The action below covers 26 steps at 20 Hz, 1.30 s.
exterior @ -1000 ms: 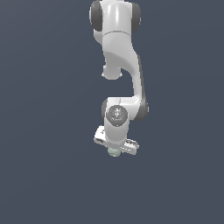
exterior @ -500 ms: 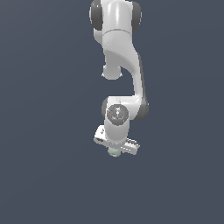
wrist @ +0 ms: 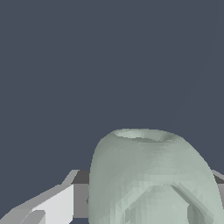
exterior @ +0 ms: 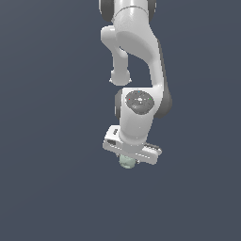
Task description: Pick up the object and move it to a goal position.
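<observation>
Notice that your hand is clenched on the pale green object, which sits tucked directly beneath the white wrist between the fingers, probably so it stays secure while you carry it to the goal.

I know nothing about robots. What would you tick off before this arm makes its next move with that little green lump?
1. Object sits under the gripper: ok; it peeks out below the white hand.
2. Object fills the wrist view, close to the fingers: ok.
3. Fingers actually clamped on it: cannot tell; contact is hidden.
4. Object lifted off the surface: cannot tell; nothing shows height.
5. Goal position visible: not ok; no marker in either view.
6. Surroundings free of obstacles: ok in what shows.
</observation>
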Motion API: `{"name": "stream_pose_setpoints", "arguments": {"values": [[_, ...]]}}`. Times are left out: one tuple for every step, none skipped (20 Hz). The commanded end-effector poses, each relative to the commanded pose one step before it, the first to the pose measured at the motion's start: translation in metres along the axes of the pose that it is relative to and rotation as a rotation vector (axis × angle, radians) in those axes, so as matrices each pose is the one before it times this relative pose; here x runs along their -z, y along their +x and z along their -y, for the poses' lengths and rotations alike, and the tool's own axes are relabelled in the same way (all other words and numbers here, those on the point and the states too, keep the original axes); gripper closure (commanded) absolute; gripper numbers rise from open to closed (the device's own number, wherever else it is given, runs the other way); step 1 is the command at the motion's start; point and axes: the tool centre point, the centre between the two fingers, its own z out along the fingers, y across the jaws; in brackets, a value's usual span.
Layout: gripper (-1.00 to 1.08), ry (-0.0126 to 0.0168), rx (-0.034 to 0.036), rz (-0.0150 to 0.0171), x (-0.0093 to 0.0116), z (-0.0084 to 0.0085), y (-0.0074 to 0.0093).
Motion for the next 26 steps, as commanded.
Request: {"name": "stream_pose_setpoints", "arguments": {"values": [[1.08, -0.00554, -0.0034, -0.04753, 0.03701, 0.01003, 0.00914], [1.08, -0.00351, -0.00178, -0.02149, 0.01674, 0.00435, 0.00438], [1.08, -0.00377, -0.00186, -0.02266, 0.01764, 0.00458, 0.00461], [1.08, -0.00401, -0.00191, -0.02366, 0.0184, 0.00478, 0.00481], [1.08, -0.00421, -0.00194, -0.02433, 0.0189, 0.00492, 0.00495], [1.08, -0.00424, -0.00187, -0.02401, 0.01864, 0.00487, 0.0049], [1.08, -0.00422, -0.00178, -0.02344, 0.01817, 0.00476, 0.00479], [1.08, -0.00418, -0.00169, -0.02282, 0.01767, 0.00465, 0.00468], [1.08, -0.00414, -0.00159, -0.02218, 0.01716, 0.00454, 0.00455], [1.08, -0.00409, -0.00146, -0.02151, 0.01663, 0.00444, 0.00443], [1.08, -0.00402, -0.00132, -0.02079, 0.01607, 0.00433, 0.00428], [1.08, -0.00393, -0.0012, -0.01999, 0.01544, 0.0042, 0.00412], [1.08, -0.00379, -0.00109, -0.01903, 0.01469, 0.00403, 0.00393], [1.08, -0.00363, -0.00095, -0.018, 0.0139, 0.00384, 0.00372], [1.08, -0.00348, -0.00075, -0.01695, 0.01309, 0.0037, 0.00351], [1.08, -0.0033, -0.00051, -0.0158, 0.01222, 0.00355, 0.00327], [1.08, -0.00307, -0.00029, -0.01444, 0.01118, 0.00333, 0.00298], [1.08, -0.00278, -0.00017, -0.01291, 0.01, 0.00302, 0.00267], [1.08, -0.00247, -0.00009, -0.01137, 0.00882, 0.0027, 0.00236], [1.08, -0.00217, 0.0, -0.00989, 0.00767, 0.00238, 0.00205], [1.08, -0.00186, 0.0001, -0.00836, 0.0065, 0.00207, 0.00174], [1.08, -0.00155, 0.00023, -0.00683, 0.00532, 0.00177, 0.00142], [1.08, -0.00126, 0.00038, -0.00537, 0.00419, 0.00148, 0.00111], [1.08, -0.00097, 0.00051, -0.00394, 0.00308, 0.00121, 0.00081], [1.08, -0.00069, 0.00062, -0.0026, 0.00206, 0.00094, 0.00054], [1.08, -0.00045, 0.00065, -0.0015, 0.0012, 0.00068, 0.0003]]}}
